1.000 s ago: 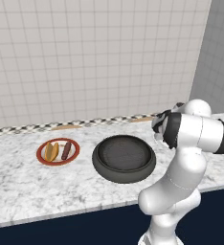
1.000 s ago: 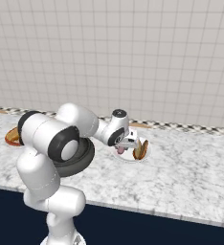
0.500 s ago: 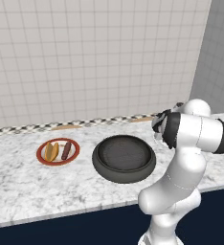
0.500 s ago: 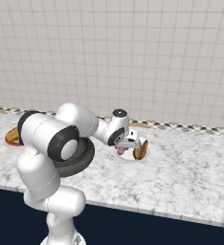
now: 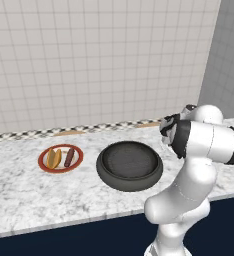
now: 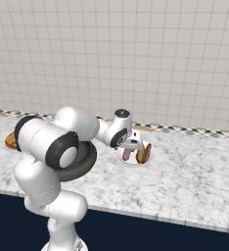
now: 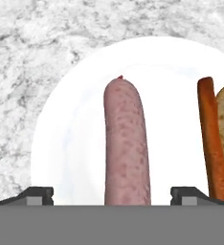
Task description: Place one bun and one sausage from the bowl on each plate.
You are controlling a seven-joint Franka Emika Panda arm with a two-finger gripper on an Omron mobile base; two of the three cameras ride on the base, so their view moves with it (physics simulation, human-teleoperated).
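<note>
End effector (image 6: 128, 150) points down, spread around sausage (image 7: 126, 146) on white plate (image 7: 75, 124)

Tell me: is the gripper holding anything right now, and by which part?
No, nothing. The pink sausage lies between the wide-set fingertips over the white plate; no contact visible, so it looks released.

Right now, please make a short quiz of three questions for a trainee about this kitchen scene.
1. True or false: the dark bowl holds no food.
2. Which plate lies under the gripper? A) the white plate B) the red-rimmed plate
3. Fill in: the pink sausage lies between the open ____.

Key:
1. True.
2. A; the red-rimmed plate already carries a bun and a sausage.
3. Fingertips.
</note>
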